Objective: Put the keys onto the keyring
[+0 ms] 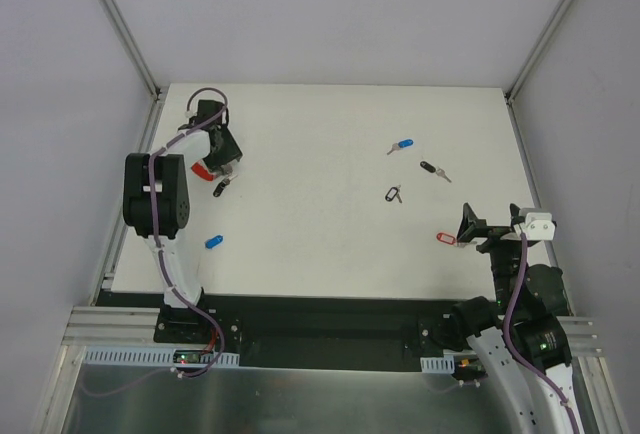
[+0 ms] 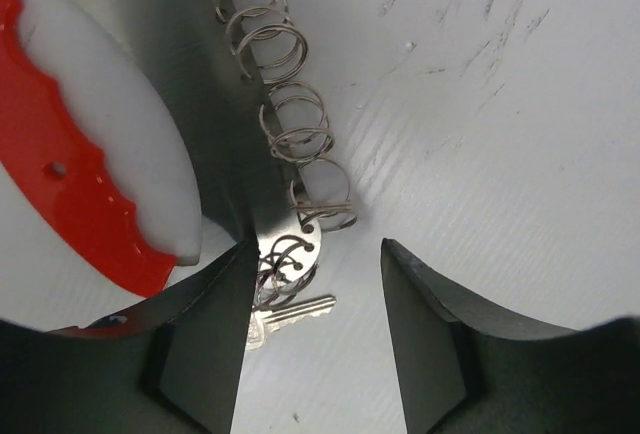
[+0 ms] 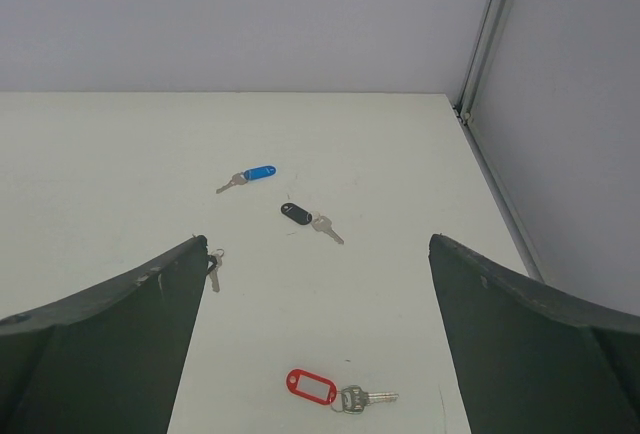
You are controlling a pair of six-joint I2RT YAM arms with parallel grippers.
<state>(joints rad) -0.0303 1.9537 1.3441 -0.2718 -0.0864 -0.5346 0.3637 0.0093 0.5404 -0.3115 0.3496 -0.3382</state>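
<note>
White tabletop (image 1: 300,254): we note scuffs, scattered keys (image 1: 400,146).
Walls (image 1: 330,14): grey, metal-framed.
Left jaws: parted, keyring (image 2: 290,124) between.
Right jaws: released, empty.

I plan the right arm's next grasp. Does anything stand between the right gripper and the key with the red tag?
Nothing visible does. The key with the red tag lies on bare table just ahead of the open right gripper; the blue-tagged key and the black-tagged key lie farther off.

Right claw (image 3: 318,246) hangs wide open over the counter (image 3: 120,174). Red-tagged key (image 3: 335,391) lies nearest, dead centre; black-tagged key (image 3: 303,216) and blue-tagged key (image 3: 250,175) sit farther out.
</note>
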